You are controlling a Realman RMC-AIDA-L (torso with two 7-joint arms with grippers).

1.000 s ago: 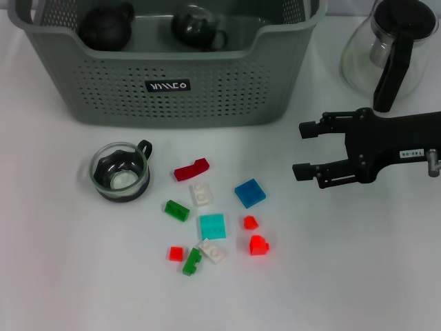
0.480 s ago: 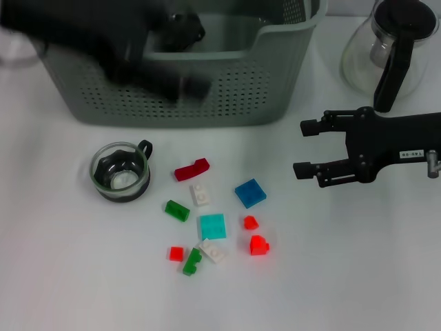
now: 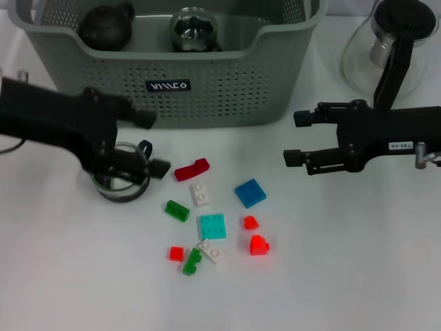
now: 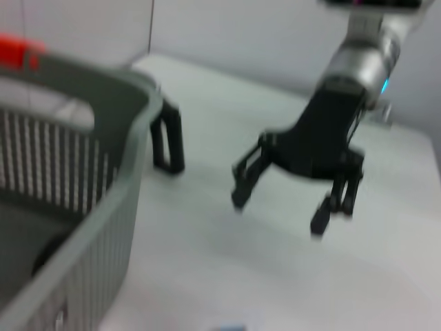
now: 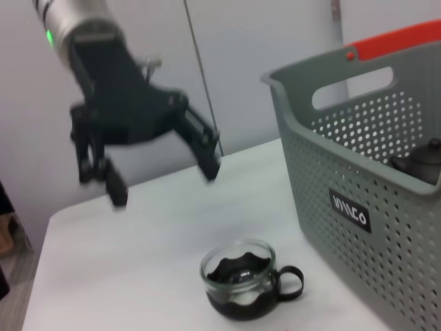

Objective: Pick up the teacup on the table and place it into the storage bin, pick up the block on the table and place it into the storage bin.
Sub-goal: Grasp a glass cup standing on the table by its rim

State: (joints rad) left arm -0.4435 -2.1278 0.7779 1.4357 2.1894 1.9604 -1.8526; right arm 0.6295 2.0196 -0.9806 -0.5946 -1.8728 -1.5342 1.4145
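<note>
A glass teacup [image 3: 124, 181] with a dark insert and black handle stands on the white table, left of the blocks; it also shows in the right wrist view [image 5: 241, 279]. My left gripper [image 3: 151, 143] hangs open above it, its fingers spread and clear of the teacup [image 5: 162, 179]. Several small blocks lie in the middle, among them a red curved one [image 3: 191, 169], a blue one [image 3: 249, 193] and a teal one [image 3: 212, 226]. The grey-green storage bin [image 3: 207, 89] stands behind. My right gripper [image 3: 295, 138] is open and empty, right of the blocks.
Inside the bin sit a dark teapot [image 3: 103, 24] and a glass cup [image 3: 194, 31]. A glass teapot [image 3: 389, 48] with a black handle stands at the back right, behind my right arm. Bare table lies toward the front edge.
My left arm came into view, swept across the bin front and dropped over the teacup on the table. My right gripper shifted slightly left.
</note>
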